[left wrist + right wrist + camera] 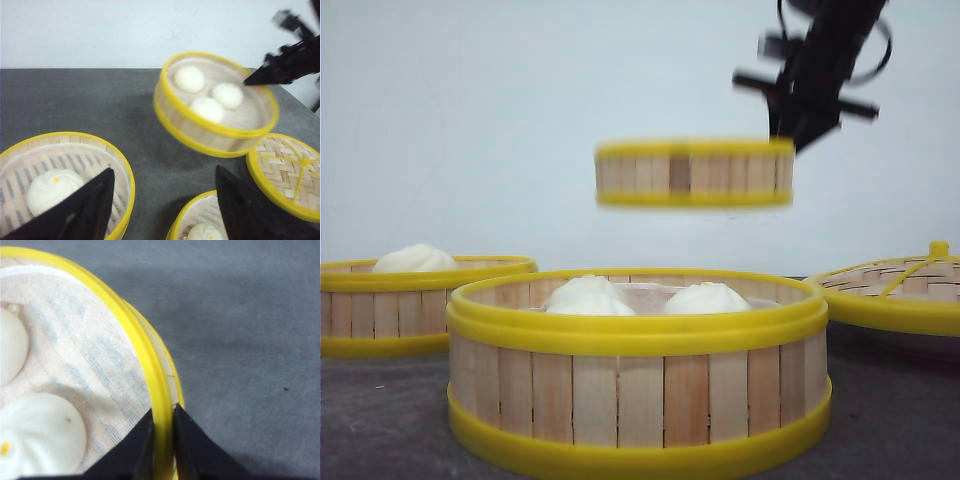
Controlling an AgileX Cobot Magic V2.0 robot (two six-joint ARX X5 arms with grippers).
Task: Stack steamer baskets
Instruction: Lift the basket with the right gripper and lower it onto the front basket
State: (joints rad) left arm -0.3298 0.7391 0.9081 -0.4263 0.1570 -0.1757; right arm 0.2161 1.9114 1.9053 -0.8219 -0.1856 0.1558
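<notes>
Though airborne, slatted yellow-rimmed steamer basket (pixel 694 173) level.

This looks like a lab or test bench staged as a kitchen, not a real one. A bare white wall (pixel 470 100) rises straight behind a dark grey table (pixel 75 100) (no stove, sink or cupboards near it). On that table sit only props: the steamer baskets (pixel 638 370) with white buns (pixel 705 297), and beside them a woven lid (pixel 895 285).
</notes>
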